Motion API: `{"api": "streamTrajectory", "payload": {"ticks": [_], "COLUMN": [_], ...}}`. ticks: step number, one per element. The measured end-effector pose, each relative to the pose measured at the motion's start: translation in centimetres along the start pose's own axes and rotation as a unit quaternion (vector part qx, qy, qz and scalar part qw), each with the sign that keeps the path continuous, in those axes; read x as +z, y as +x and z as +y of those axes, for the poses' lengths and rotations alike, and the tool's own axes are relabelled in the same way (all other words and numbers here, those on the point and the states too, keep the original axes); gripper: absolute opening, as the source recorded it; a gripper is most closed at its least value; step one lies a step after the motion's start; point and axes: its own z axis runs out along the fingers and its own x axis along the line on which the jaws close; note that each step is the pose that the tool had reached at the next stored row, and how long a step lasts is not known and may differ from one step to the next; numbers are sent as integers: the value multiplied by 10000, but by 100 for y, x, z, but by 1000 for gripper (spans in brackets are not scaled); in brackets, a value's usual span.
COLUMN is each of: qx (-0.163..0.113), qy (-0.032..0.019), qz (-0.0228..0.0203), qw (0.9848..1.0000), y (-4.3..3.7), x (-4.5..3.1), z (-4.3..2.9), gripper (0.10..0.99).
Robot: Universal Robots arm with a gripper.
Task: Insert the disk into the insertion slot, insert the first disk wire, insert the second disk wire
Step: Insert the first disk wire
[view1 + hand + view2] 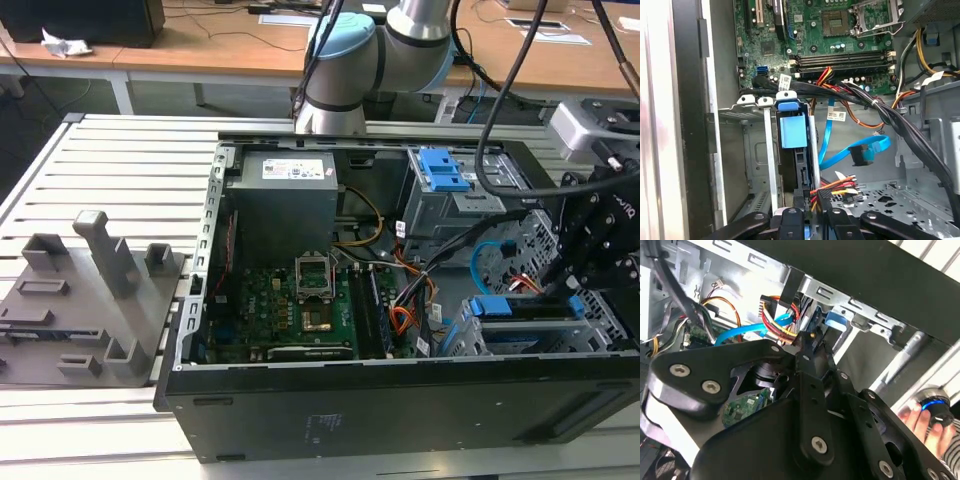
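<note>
- Just ahead of the gripper (807,217), the disk (792,131) stands on edge in its bright blue carrier, already seated in the insertion slot (755,155), the low grey cage whose wall runs beside it.
- Right at the gripper's tip, in both wrist views, lies the black plug of the first disk wire (837,186), a bundle of red, orange, yellow and black leads. The plug sits against the rear edge of the disk, but I cannot tell whether it is pushed home.
- The gripper is partly open, but whether it is pinching that plug cannot be told.
- A little farther out from the gripper, to the wire's side, the second disk wire (862,154) bends in 1 loop; its black plug hangs free over the perforated floor, apart from the disk.
- Beyond the disk, a thick black cable bundle (880,107) crosses the case, and past it lies the green motherboard (840,30).
- From the exterior view, the gripper (553,285) reaches down into the open computer case (400,410) at the disk (520,306), with the taller cage (440,175) and its blue latch behind.
- Outside the case, in the second wrist view, a person's hand (925,422) holds a black knob (936,409) with a lit blue ring.
- Far from the gripper, on the exterior view's left, a grey fixture (90,290) rests on the slatted table (120,170).
</note>
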Motion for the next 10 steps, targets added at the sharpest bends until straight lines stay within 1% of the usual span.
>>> {"api": "streamTrajectory", "payload": {"ticks": [1,2,3,4,5,6,9,10], "qx": [0,0,0,0,0,0,0,-1], "qy": [0,0,0,0,0,0,0,1], "qz": [2,3,2,3,2,2,2,4], "qw": [10000,10000,10000,10000,10000,10000,10000,10000], "y": [-10,-23,-33,-36,-39,-39,-39,-38], "x": [-58,-99,-142,-159,-197,-219,-224,-226], "z": [3,8,11,12,14,15,18,33], "gripper": [247,231,165,106,106,106,106,106]}}
